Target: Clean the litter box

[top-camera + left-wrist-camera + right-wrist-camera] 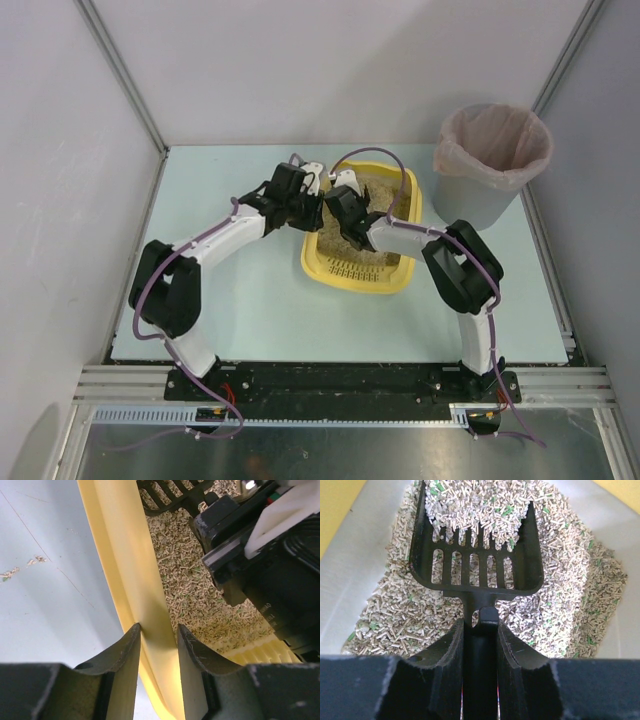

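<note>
1. Writing first: the only print I can spot is a tiny line on the black casing of the right arm (270, 595) in the left wrist view, and it's too small to read.
2. The litter box (355, 270) sits on the pale table (250, 300), a bit right of centre between the two arms. Its slotted end faces the arm bases.
3. The left gripper (157, 630) is clamped on the box's left wall (125, 570), with one finger on the outside and the other on the litter side.
4. The right gripper (480, 625) is squeezed onto the handle of a black slotted scoop (480, 592). The scoop's blade lies in the litter (560, 580) with a heap of pellets piled on it.
5. The litter is beige pellets with some green bits mixed in.
6. A grey bin (480, 200) with a pinkish bag (495, 140) stands at the table's far right corner. It's near the box but not touching it.
7. A few stray pellets (35, 560) lie on the table just outside the left wall.
8. On what's in the way: from above, both wrists hang over the far half of the box and hide part of the litter and the scoop. A purple cable (375, 152) arches over the far rim.
</note>
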Tool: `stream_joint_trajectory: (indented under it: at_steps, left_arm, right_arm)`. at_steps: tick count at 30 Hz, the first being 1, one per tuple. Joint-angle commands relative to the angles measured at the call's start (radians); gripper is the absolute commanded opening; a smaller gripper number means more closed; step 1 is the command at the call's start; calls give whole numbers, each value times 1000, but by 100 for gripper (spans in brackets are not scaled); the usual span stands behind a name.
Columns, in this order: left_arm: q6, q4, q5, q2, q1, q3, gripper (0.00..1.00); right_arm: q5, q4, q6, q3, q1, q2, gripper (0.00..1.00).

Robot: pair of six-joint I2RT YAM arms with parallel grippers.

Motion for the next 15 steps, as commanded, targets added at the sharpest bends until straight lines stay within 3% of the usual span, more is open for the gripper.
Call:
stream_joint_trajectory:
  at_steps: [1,15]
  left_arm:
    - [-17,10,83,-8,-4,62,39]
    - [-6,7,78,-13,10,71,55]
  right_arm:
    - [83,211,-22,2,-22,10,0]
    - [108,291,-2,-50,-23,-50,0]
